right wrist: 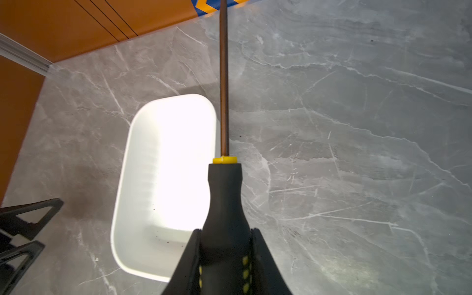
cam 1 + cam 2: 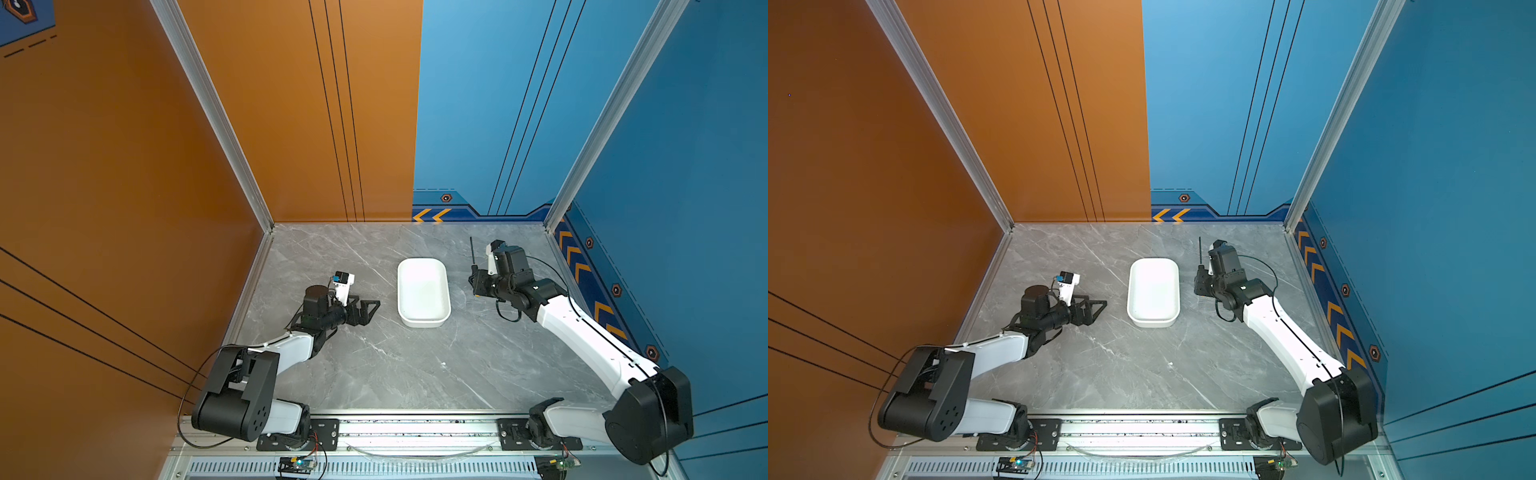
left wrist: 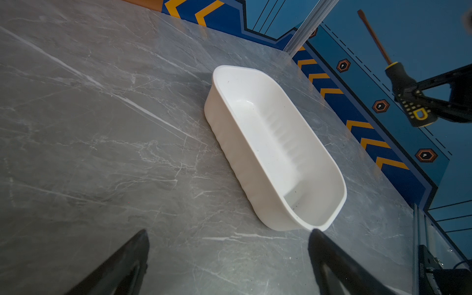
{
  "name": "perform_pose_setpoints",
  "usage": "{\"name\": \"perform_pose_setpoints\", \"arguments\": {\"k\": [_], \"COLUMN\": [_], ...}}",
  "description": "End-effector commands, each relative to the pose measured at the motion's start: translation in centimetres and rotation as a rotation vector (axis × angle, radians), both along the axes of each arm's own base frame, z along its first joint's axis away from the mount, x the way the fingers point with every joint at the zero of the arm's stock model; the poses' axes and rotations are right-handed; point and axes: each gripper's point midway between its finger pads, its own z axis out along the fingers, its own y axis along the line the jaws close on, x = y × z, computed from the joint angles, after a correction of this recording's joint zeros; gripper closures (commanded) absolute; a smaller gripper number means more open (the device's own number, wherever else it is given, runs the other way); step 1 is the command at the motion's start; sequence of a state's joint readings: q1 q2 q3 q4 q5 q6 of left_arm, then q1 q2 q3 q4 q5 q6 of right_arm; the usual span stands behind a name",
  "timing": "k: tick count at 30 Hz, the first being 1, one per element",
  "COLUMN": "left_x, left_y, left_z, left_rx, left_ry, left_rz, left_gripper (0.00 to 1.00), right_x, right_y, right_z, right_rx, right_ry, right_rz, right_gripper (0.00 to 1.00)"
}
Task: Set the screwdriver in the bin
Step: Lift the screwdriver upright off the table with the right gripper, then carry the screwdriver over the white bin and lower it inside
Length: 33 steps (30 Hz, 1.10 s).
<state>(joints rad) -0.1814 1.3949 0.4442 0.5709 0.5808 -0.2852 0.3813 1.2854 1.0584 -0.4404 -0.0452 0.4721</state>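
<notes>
Screwdriver (image 1: 224, 199): judged light, rigid, shaft slim; black handle the proper hold. Right gripper (image 1: 226, 237) clamps that handle, aloft just beside the white bin (image 1: 158, 163), not over it. Left gripper (image 2: 370, 309) spread wide, empty.

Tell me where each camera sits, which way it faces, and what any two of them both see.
Top views: high above the arms' bases, looking down at the table; both arms, the left pincer, the right pincer and the bin show.
Left wrist: on the left arm, facing over its open fingertips toward the bin; the right pincer holds the screwdriver beyond.
Right wrist: on the right arm, looking along the screwdriver clamped in the right pincer.
Shared: both wrist views see bin and screwdriver.
</notes>
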Motion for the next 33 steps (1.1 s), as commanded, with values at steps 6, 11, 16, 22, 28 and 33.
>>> {"name": "perform_pose_setpoints", "arguments": {"k": [6, 11, 16, 22, 28, 33], "left_x": [-0.3, -0.4, -0.4, -0.3, 0.0, 0.1], "left_y": [0.2, 0.2, 0.3, 0.7, 1.1, 1.1], "left_z": [-0.2, -0.1, -0.2, 0.2, 0.2, 0.0], "left_rx": [0.001, -0.005, -0.009, -0.046, -0.073, -0.08], "left_ry": [0.007, 0.0, 0.005, 0.003, 0.008, 0.016], "left_rz": [-0.005, -0.01, -0.005, 0.001, 0.016, 0.018], "left_gripper": [0.02, 0.02, 0.02, 0.02, 0.02, 0.02], "right_x": [-0.4, 0.2, 1.0, 1.7, 2.3, 2.6], "right_y": [5.4, 8.7, 10.4, 11.8, 12.3, 12.3], "right_z": [0.8, -2.4, -4.9, -7.9, -10.2, -11.3], "right_rx": [0.072, 0.036, -0.013, -0.071, -0.115, -0.144], "right_ry": [0.064, 0.147, 0.183, 0.235, 0.265, 0.273], "right_rz": [0.042, 0.061, 0.038, 0.037, 0.02, -0.005], "right_gripper": [1.0, 1.0, 1.0, 1.0, 1.0, 1.0]}}
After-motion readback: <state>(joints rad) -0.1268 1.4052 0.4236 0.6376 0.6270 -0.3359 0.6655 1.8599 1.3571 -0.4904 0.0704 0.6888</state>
